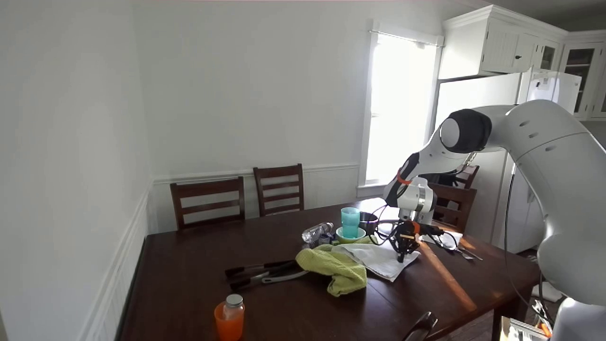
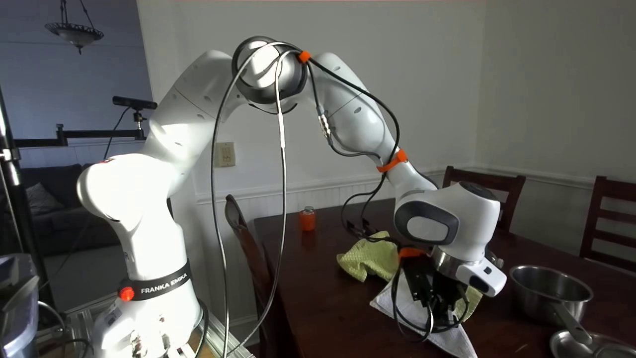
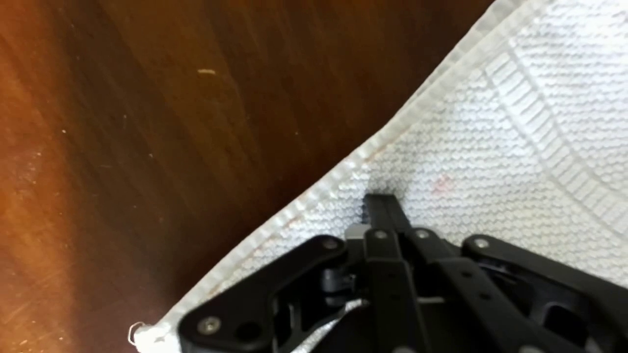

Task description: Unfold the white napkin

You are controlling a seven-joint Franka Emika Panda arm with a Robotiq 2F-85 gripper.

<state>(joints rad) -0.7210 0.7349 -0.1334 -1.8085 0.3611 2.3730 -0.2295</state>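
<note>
The white napkin (image 1: 378,262) lies flat on the dark table, partly against a yellow-green towel. It also shows in an exterior view (image 2: 452,342), partly hidden by the gripper. In the wrist view the napkin (image 3: 490,196) has a hemmed edge running diagonally, with two hem layers along the upper part, and a corner at lower left. My gripper (image 3: 382,198) has its fingers together, tips down at the cloth's surface a little inside that edge. No cloth shows between the fingers. The gripper also shows over the napkin in an exterior view (image 1: 401,258).
The yellow-green towel (image 1: 338,272) and dark-handled utensils (image 1: 251,270) lie beside the napkin. A teal cup (image 1: 350,220) stands in a bowl (image 1: 342,237) near a plastic bottle (image 1: 317,232). A metal pot (image 2: 546,298) stands close to the arm. An orange cup (image 1: 228,327) stands farther off.
</note>
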